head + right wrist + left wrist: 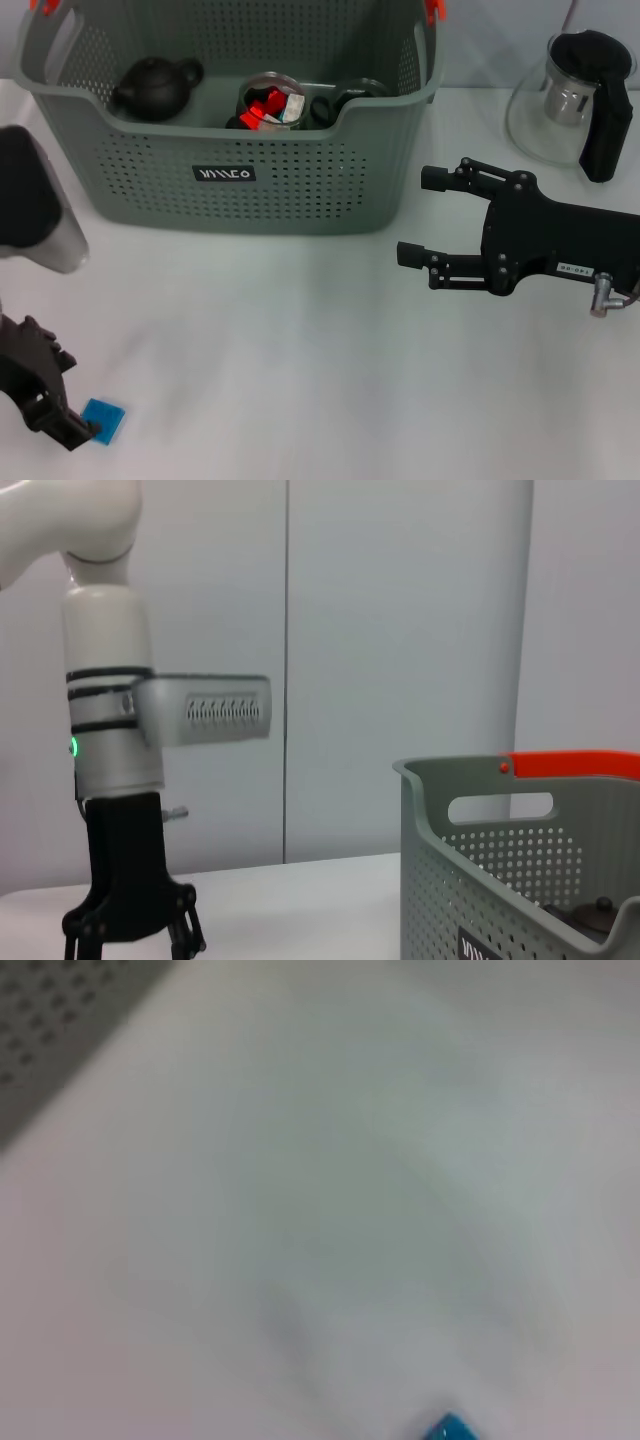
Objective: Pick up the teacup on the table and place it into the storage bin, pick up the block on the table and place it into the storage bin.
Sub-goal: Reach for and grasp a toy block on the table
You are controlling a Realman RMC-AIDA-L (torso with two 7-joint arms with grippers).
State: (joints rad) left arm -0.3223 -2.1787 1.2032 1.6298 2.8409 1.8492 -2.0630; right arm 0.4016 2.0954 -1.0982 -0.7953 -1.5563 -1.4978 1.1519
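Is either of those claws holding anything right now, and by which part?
Right gripper holds nothing. Left gripper touches the blue block's edge; it is open, not gripping it.

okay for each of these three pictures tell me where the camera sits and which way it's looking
Head view: from the robot's head, down at the table, storage bin, both grippers: left gripper by the blue block, right gripper open.
Left wrist view: down at the table, block corner; no fingers show.
Right wrist view: sideways across the table at the left gripper and the bin.
All three views share the bin.
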